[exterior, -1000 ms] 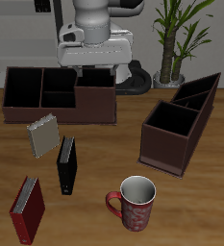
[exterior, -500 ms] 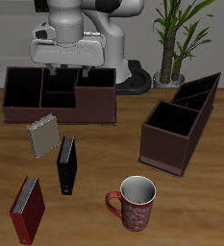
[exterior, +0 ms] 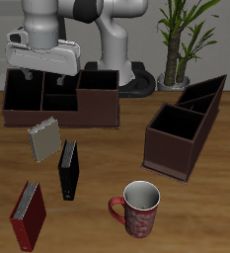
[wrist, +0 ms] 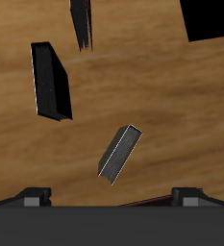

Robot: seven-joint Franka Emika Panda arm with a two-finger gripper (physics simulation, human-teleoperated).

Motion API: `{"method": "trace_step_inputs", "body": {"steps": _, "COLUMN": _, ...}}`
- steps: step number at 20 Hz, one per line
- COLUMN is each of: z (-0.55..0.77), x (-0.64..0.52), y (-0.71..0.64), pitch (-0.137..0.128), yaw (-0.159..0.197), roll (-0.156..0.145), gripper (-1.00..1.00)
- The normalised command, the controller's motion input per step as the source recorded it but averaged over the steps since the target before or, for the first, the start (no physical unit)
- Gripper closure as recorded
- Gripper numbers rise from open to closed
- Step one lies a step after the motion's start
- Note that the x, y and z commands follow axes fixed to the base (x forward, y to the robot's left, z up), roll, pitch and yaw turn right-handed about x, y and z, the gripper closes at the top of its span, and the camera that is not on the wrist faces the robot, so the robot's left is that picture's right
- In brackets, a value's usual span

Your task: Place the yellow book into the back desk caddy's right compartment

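Yellow book (exterior: 43, 139) is standing upright on the wooden table (exterior: 107, 148), a bit in front of the back desk caddy (exterior: 47, 118) and not touching it. I am seeing its white page edge in the wrist view too (wrist: 118, 154), where it is standing at a slant on the wood. Nothing is holding it.

Closer to the front edge, the red book (exterior: 28, 215) is resting by itself. Just beside the yellow book, the black book (exterior: 68, 170) is standing on its edge; the two look very near, but I cannot tell if they are touching.

My gripper (exterior: 44, 75) is hanging above the long caddy, over its end part and small middle parts, away from the right compartment (exterior: 100, 83). In the wrist view its fingers (wrist: 32, 195) are sitting wide apart with nothing between them, so the claw is open and empty.

The right compartment is looking dark inside, and I am seeing nothing in it.

Farther along, a red and white mug (exterior: 138, 210) is standing near the front edge. Behind it, the angled caddy (exterior: 181, 133) is sitting well apart from the books. A green plant (exterior: 181, 35) is standing at the back.
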Motion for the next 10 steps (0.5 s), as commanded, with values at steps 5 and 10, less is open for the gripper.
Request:
{"method": "trace_step_inputs", "body": {"steps": 5, "z": -0.15, "x": 0.06, "y": -0.34, "pitch": -0.025, "yaw": -0.043, "roll": -0.011, "gripper": -1.0}}
{"method": "trace_step_inputs", "body": {"steps": 10, "z": -0.24, "x": 0.07, "y": -0.04, "pitch": -0.017, "yaw": -0.012, "roll": -0.024, "gripper": -1.0}}
